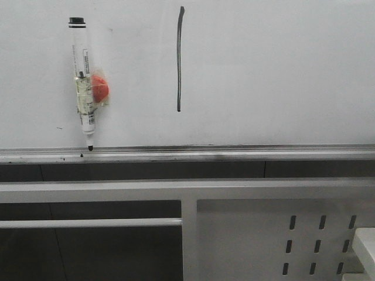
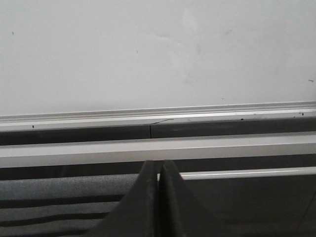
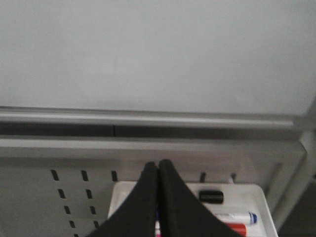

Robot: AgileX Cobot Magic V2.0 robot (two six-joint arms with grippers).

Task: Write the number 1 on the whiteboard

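The whiteboard (image 1: pixel 263 70) fills the upper part of the front view, with a silver rail (image 1: pixel 234 153) along its lower edge. The number 1 (image 1: pixel 179 58) is a thin dark vertical stroke on it. A white marker (image 1: pixel 83 82) with a black cap and a red blob taped to it stands tip down on the rail, at the left. No gripper shows in the front view. My left gripper (image 2: pixel 158 165) is shut and empty, below the board's rail (image 2: pixel 158 116). My right gripper (image 3: pixel 158 164) is shut and empty, over a white tray (image 3: pixel 247 191).
A white perforated metal panel (image 1: pixel 275 234) hangs below the rail at the right, next to a white frame bar (image 1: pixel 88 190). The tray under my right gripper holds a black cap (image 3: pixel 211 196), a blue-capped marker (image 3: pixel 237 216) and a red one (image 3: pixel 236 228).
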